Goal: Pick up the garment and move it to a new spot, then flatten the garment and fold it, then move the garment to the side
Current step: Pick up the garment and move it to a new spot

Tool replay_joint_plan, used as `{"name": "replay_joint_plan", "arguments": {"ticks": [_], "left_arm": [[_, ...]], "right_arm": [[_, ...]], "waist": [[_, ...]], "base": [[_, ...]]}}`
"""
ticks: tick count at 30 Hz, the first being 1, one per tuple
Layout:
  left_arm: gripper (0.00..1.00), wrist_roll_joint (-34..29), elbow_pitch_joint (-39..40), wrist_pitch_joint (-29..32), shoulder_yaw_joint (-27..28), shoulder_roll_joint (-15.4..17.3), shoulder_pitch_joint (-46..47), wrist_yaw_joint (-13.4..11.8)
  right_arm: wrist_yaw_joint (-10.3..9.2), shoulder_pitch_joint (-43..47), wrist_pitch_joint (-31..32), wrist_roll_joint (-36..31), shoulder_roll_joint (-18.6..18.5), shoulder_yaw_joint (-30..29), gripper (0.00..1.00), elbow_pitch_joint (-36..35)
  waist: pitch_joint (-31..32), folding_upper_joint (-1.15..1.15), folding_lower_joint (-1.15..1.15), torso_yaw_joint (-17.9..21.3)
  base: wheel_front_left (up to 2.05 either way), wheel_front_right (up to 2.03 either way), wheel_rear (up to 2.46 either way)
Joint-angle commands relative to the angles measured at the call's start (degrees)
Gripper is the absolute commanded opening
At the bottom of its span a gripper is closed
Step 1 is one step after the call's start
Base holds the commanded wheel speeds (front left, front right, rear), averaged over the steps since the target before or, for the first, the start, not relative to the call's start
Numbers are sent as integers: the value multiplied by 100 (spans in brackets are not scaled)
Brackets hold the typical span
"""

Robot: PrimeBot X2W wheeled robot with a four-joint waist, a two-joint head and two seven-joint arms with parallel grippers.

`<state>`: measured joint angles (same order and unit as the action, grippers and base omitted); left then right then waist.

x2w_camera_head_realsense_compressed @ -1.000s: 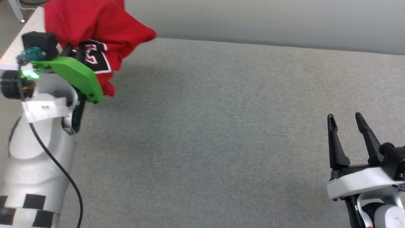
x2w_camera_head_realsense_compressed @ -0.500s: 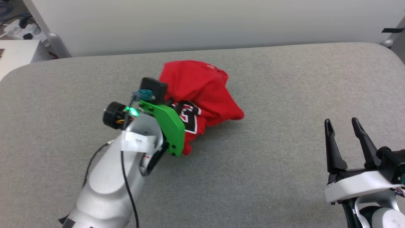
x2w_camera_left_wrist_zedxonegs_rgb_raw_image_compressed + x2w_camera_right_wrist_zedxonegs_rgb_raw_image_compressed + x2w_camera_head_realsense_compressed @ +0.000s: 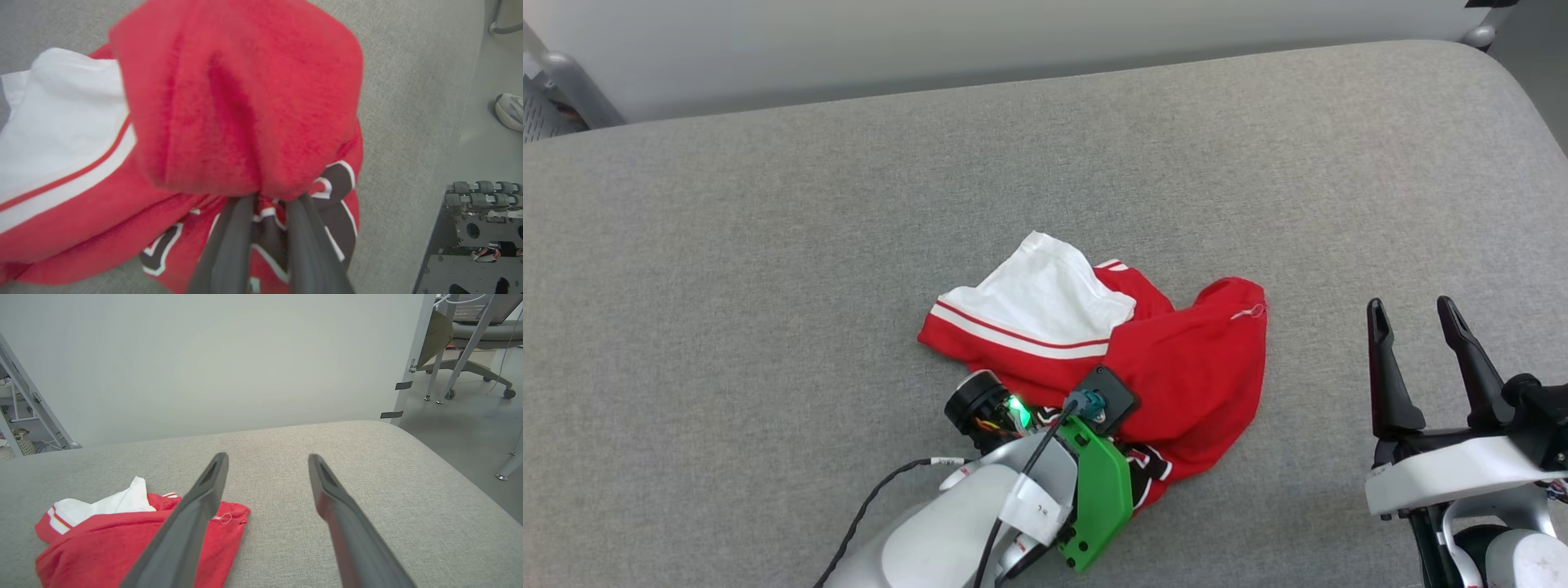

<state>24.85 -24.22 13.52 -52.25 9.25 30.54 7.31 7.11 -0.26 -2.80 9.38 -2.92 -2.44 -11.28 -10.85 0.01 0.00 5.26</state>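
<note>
Your garment [image 3: 1192, 359], bunched earlier, now slumped on the surface [image 3: 768, 245], white sleeve [image 3: 1045, 298] showing, left tool [image 3: 269, 200] clamped on it, right tool [image 3: 1411, 304] apart.

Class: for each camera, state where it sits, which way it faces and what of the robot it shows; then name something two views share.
Head view: on the head, facing forward and down at the grey table; shows left forearm over the garment, right tool open.
Left wrist view: on left wrist, looking along the left tool, shut on the garment.
Right wrist view: on right wrist, facing across the table to a pale wall; own fingers spread.
Shared: all three show the garment's white sleeve.
</note>
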Motion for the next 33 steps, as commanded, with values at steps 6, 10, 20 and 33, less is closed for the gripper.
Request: {"name": "replay_joint_plan", "arguments": {"ticks": [6,10,20,33], "left_arm": [[100,100,-106,-364,-64,6,-8,1],[100,76,23,-806,67,-2,-97,-202],[100,186,659,-2147,833,197,-586,-1041],[100,517,1043,-2749,2044,881,-1171,-1807]], "right_arm": [[37,-90,-35,15,4,-36,100,55],[37,-56,-11,-21,4,8,100,83],[37,186,107,-90,4,35,100,132],[37,422,219,-62,4,65,100,141]], "waist": [[77,-1,0,-197],[272,-1,0,-312],[747,-1,0,-688],[989,-1,0,-946]], "base": [[0,0,0],[0,0,0],[0,0,0],[0,0,0]]}}
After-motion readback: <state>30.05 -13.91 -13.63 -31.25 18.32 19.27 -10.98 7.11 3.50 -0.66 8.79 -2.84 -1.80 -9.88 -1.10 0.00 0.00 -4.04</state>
